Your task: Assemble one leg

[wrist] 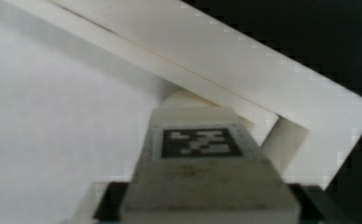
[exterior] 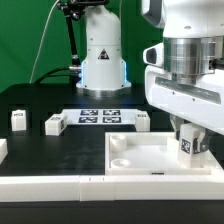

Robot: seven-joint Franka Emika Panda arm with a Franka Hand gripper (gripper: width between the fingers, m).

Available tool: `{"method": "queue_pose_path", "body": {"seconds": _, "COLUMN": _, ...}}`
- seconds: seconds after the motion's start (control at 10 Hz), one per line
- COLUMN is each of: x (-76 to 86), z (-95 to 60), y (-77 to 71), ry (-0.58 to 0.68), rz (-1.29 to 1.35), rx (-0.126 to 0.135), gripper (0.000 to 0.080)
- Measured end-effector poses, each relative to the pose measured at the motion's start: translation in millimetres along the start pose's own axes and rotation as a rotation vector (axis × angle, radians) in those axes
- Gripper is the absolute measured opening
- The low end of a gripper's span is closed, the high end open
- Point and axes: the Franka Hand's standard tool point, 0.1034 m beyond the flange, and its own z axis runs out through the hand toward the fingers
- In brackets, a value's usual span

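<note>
My tool (exterior: 187,146) sits over the tray (exterior: 160,163), closed on the leg (exterior: 186,148), which I hold at the tray's corner on the exterior view's right. How far the leg's lower end reaches into the tray, I cannot tell: the rim and my own fingers (exterior: 199,143) hide it, and whether it touches the tray floor is not clear. The picture edge cuts my arm off above the wrist.

In the wrist view the leg (wrist: 199,150) is gripped between my two dark fingertips (wrist: 107,203), its black-and-white tag facing the camera. The tag pattern is blurred. Beyond the leg stands a raised wall of the tray (wrist: 249,75), running aslant, with a smooth white floor beside it; the dark worktop (wrist: 320,40) shows past the wall. The finger pads are cropped.

The tray has a round socket (exterior: 122,157) in its corner away from my tool, and it holds nothing.

On the worktop (exterior: 40,145), well apart from the tray toward the exterior view's left, stand two more small white blocks (exterior: 18,119) (exterior: 55,123), tagged but too small to read. The marker board (exterior: 100,115) lies flat behind the tray, and another small block (exterior: 141,122) stands between it and the tray.
</note>
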Motion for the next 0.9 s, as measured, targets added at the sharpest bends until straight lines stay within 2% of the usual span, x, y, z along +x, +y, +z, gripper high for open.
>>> {"method": "queue_pose_path", "body": {"seconds": 0.1, "x": -0.1, "z": 0.1, "y": 0.0, "ry": 0.000, "rz": -0.032, "rx": 0.000, "gripper": 0.0484}}
{"method": "queue_pose_path", "body": {"seconds": 0.2, "x": -0.2, "z": 0.1, "y": -0.4, "ry": 0.001, "rz": -0.050, "rx": 0.002, "gripper": 0.0484}}
{"method": "queue_pose_path", "body": {"seconds": 0.3, "x": 0.1, "z": -0.1, "y": -0.3, "ry": 0.003, "rz": -0.143, "rx": 0.002, "gripper": 0.0612}}
{"method": "queue_pose_path", "body": {"seconds": 0.5, "x": -1.1, "z": -0.2, "y": -0.7, "ry": 0.004, "rz": -0.383, "rx": 0.001, "gripper": 0.0647}}
{"method": "queue_pose_path", "body": {"seconds": 0.9, "x": -7.5, "z": -1.2, "y": -3.4, "ry": 0.007, "rz": -0.796, "rx": 0.000, "gripper": 0.0649}}
